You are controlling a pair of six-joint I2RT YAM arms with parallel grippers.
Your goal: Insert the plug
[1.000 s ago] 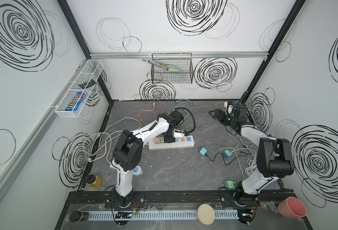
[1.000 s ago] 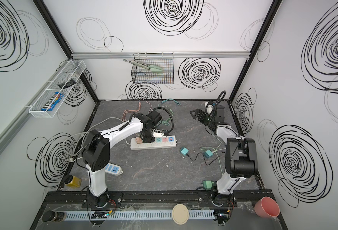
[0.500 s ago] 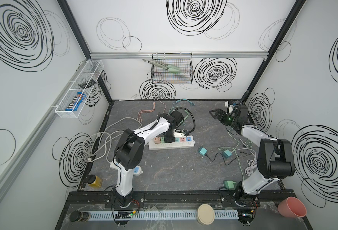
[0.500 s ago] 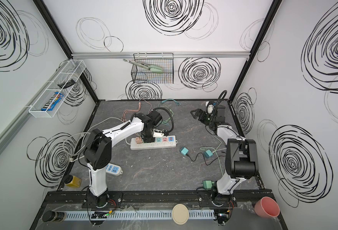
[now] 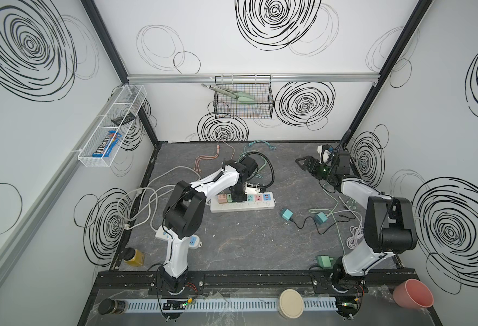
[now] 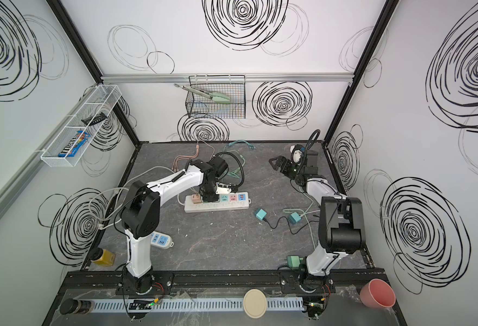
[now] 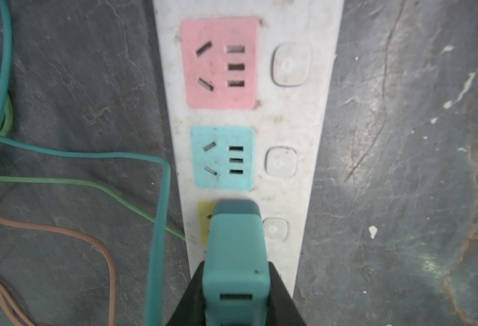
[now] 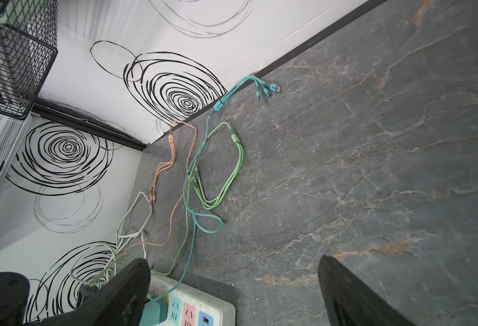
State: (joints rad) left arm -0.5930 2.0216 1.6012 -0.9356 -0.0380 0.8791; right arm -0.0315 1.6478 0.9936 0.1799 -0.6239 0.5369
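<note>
The left gripper [image 7: 236,282] is closed partway, its black jaws clamped on the two flanks of the teal plug [image 7: 236,242]. The plug's long axis runs straight out from the claw and down to the power strip [image 7: 302,127]. Its far end sits over the yellow socket [image 7: 203,223], next to the empty blue socket [image 7: 222,158]. Whether the prongs are fully home cannot be told. The claw likely opens next and backs away, leaving the plug in the strip. In a top view the right gripper [image 5: 303,164] hangs well apart to the right, jaws spread wide and holding nothing. The left arm is plainly the nearer.
</note>
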